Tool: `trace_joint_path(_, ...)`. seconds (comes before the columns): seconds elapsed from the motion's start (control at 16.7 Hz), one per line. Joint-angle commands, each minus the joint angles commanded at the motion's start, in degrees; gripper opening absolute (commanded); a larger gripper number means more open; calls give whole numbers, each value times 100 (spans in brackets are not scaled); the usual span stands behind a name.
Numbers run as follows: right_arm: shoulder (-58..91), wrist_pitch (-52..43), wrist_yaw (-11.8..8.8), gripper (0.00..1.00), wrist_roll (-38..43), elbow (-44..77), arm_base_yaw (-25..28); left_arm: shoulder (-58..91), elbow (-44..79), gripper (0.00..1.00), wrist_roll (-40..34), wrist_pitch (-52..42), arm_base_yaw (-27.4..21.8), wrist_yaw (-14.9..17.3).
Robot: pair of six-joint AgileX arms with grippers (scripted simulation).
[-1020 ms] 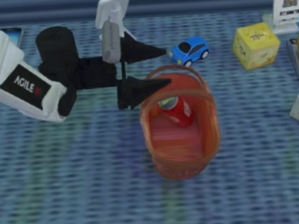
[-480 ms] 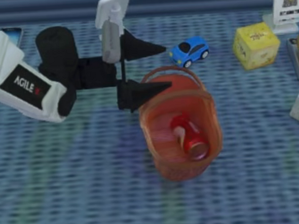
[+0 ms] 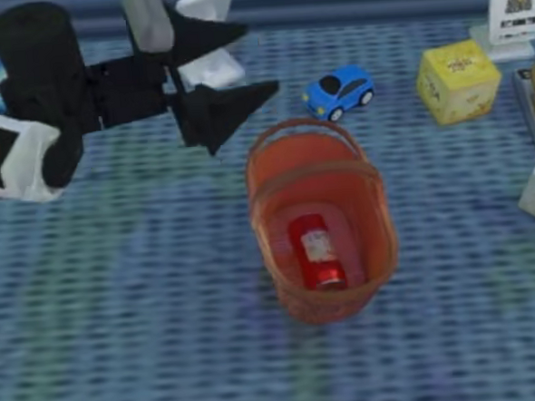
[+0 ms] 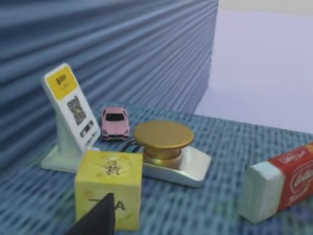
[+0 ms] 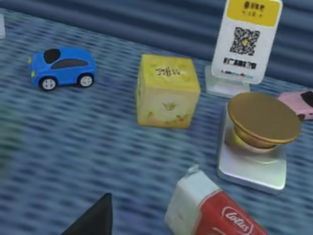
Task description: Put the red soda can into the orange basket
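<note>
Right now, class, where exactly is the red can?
In the top view the red can lies on its side inside the orange basket, near the table's middle, below the blue toy car.

**Colours and patterns of the tabletop objects**

Red soda can [image 3: 315,249] with a white-and-yellow label patch, inside the translucent orange basket [image 3: 374,214] with ribbed walls. Left gripper [image 3: 212,66]: black fingers, spread. Just beyond the fingertips, a blue toy car [image 3: 338,91] with a black windscreen. Yellow cube [image 3: 457,80] with dark print. White stand [image 5: 243,44], yellow header, black QR code. Gold dome [image 5: 263,120] on a silver base. Pink toy car [image 4: 115,123]. Red-and-white box [image 5: 218,209]. Blue woven tablecloth [image 3: 147,308].
</note>
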Motion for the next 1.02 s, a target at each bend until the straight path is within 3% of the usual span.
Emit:
trace_joint_path(0.72,7400,-4460,62,100,-3159,7407,2023,-7306,-3702,100,-284,-3406,1084,-3845)
trace_joint_path(1.02,9917,-6045,57,100,-4224,9898,2718,-10050,-5117,100,-122,-4546,1392,-5204)
